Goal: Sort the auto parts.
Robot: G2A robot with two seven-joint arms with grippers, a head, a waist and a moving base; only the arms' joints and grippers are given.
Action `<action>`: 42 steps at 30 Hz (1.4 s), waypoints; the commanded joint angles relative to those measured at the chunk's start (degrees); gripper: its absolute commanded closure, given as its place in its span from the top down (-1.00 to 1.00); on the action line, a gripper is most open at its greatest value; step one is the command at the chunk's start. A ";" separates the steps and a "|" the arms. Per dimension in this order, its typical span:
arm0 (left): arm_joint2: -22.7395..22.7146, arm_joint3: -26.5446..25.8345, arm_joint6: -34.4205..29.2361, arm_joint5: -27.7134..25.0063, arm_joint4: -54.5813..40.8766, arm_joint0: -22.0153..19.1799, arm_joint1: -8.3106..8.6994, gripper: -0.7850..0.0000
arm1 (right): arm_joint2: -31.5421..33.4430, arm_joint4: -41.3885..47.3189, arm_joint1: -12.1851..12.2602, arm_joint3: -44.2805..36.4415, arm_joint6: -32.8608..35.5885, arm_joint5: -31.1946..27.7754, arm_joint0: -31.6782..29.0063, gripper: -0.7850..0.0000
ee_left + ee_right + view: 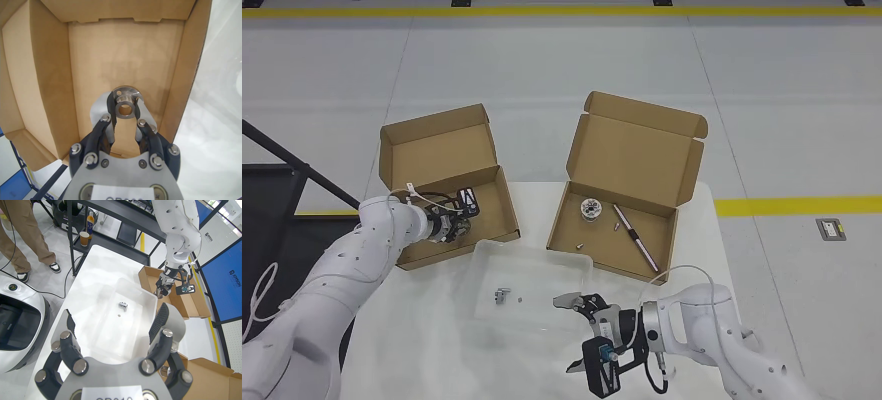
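My left gripper (124,109) is shut on a flanged metal bushing (124,103) and hangs inside the left cardboard box (121,62), above its bare floor; in the top view the left gripper (455,226) sits over the left cardboard box (442,150). My right gripper (115,323) stands open with nothing between its fingers, by the near edge of the clear plastic tray (151,298). A small metal bracket (123,306) and a tiny nut (119,315) lie in the tray. The right cardboard box (642,150) holds a round part (590,207), a thin rod (636,237) and small screws.
The two open boxes stand at the back of the white table (442,340), the tray (542,262) in front between them. A black rack (105,217) with a paper cup and a bottle stands beyond the table's left end.
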 commanded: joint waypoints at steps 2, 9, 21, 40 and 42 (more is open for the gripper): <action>0.00 0.00 0.00 0.00 0.00 0.00 0.00 0.51 | 0.00 0.00 0.00 0.00 0.00 0.00 0.00 1.00; 0.00 0.00 0.00 0.00 0.00 0.00 0.00 1.00 | 0.00 0.00 0.00 0.00 0.00 0.00 0.00 1.00; -3.28 -4.03 -0.09 4.56 0.81 4.08 1.67 1.00 | 0.00 0.00 0.00 0.00 0.00 0.00 0.00 1.00; -29.73 -36.29 -8.27 -1.69 2.15 15.11 14.78 1.00 | 0.00 0.00 0.00 0.00 0.00 0.00 0.00 1.00; -34.04 -42.54 -10.01 -5.31 0.48 18.33 16.54 1.00 | 0.00 0.00 0.00 0.00 0.00 0.00 0.00 1.00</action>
